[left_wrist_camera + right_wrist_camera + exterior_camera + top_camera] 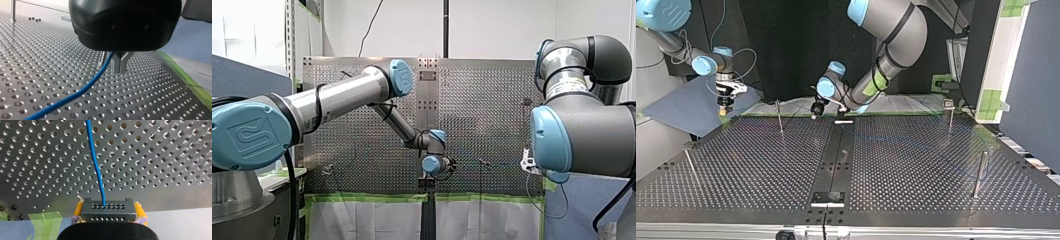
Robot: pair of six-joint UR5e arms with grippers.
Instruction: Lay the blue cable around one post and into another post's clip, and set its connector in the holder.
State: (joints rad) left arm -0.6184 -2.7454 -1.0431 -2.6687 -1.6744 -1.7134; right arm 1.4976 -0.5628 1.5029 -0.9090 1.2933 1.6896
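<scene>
Over at the top view's far left corner, my right gripper (pixel 108 210) hangs at the edge of the perforated surface (pixel 916 165). Its yellow-padded fingers (pixel 78 210) are clamped on either side of the connector (pixel 108 213), a dark grey block dotted with small holes. The blue cable (pixel 96 162) comes straight out of the top of that block and runs away ahead of the gripper, low across the holes. A strip of green tape (pixel 45 221) sits just beside the gripper on the surface's edge.

Now to the middle of the far edge in the top view: my left gripper (pixel 816 111) is down close to the surface, near the central dark strip (pixel 838 155). From its own wrist camera the black body fills the top middle of the frame, and the metal fingers (pixel 120 65) are pressed together at their tips, just above the holes. The cable rises from the surface to the root of those fingers, touching their side. Whether it is pinched between them, I cannot tell.

Four slim posts stand apart on the surface in the top view: one far left of the strip (pixel 779 117), one near left (pixel 690 165), one far right (pixel 950 116) and one near right (pixel 980 174).
</scene>
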